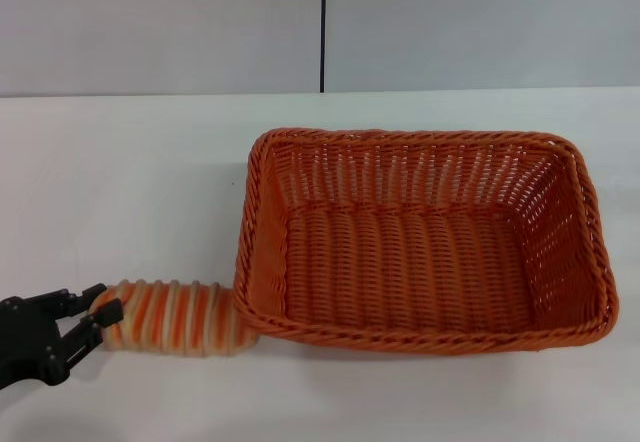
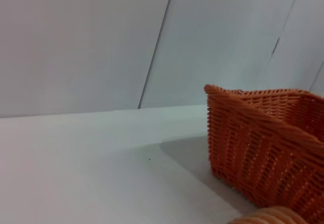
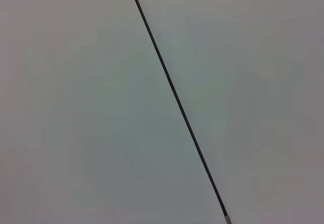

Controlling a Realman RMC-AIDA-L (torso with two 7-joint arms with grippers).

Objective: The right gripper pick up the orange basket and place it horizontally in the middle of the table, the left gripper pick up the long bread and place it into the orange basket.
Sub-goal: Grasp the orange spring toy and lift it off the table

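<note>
The orange basket (image 1: pixel 425 237) sits lengthwise across the middle-right of the white table (image 1: pixel 120 182), open side up and empty. The long bread (image 1: pixel 175 316), ribbed in orange and cream, lies level at the basket's front-left corner, its right end touching the rim. My left gripper (image 1: pixel 93 314) comes in from the lower left and is closing on the bread's left end. In the left wrist view the basket (image 2: pixel 266 143) stands close by and a sliver of the bread (image 2: pixel 271 216) shows at the edge. The right gripper is out of view.
A grey wall with a dark vertical seam (image 1: pixel 323 27) backs the table. The right wrist view shows only that wall and its seam (image 3: pixel 174 97). Bare white tabletop (image 2: pixel 91 168) spreads to the left of the basket.
</note>
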